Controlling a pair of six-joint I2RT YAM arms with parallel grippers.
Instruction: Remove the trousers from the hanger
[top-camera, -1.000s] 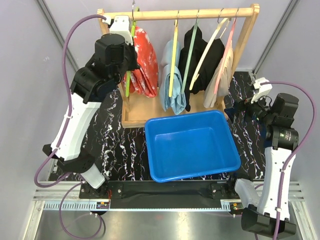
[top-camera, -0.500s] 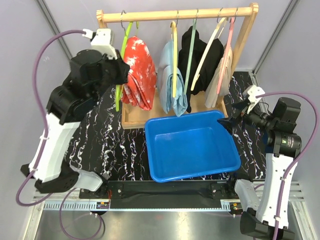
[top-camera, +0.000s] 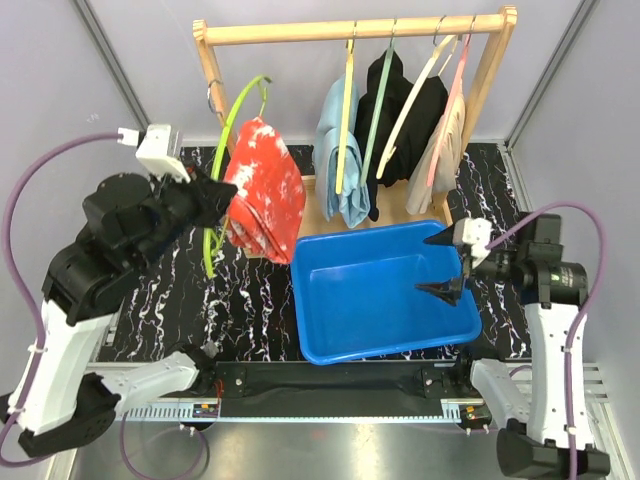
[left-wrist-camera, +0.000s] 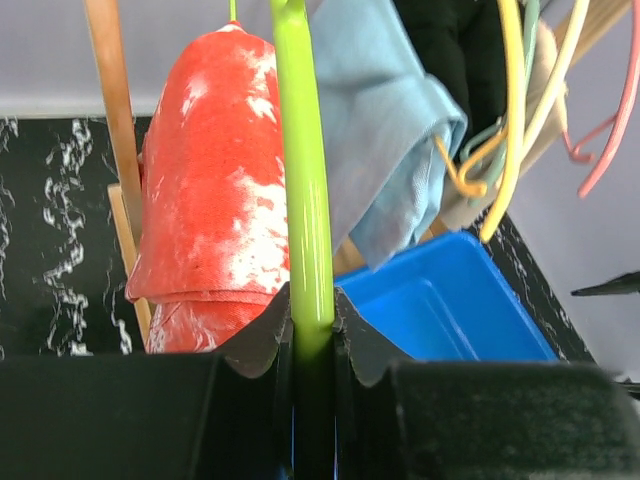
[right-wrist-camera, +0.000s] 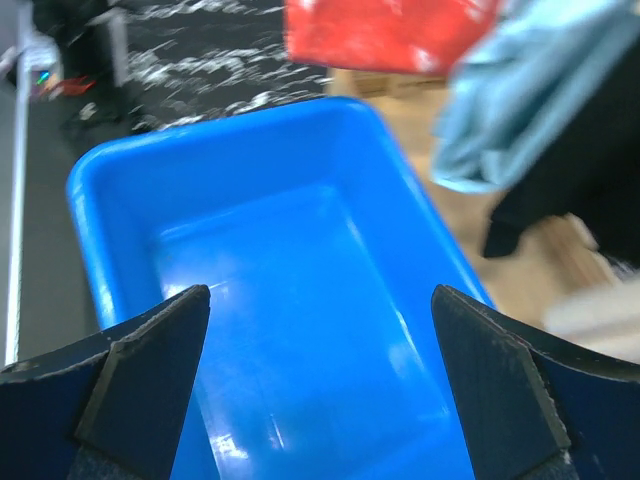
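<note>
Trousers (top-camera: 262, 190), red-and-white, on green hanger (left-wrist-camera: 300, 150) pinched by left gripper (left-wrist-camera: 313, 312) (clear of rack (top-camera: 350, 28)); right gripper (top-camera: 430, 265) wide over blue bin (top-camera: 370, 295).

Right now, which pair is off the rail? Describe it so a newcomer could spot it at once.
Find the wooden rack at the back. Near its left post, off the rail, the left gripper holds a lime-green hanger. The red trousers draped on it carry white blotches; the light blue pair, black pairs and beige pair hang from the rail.
</note>
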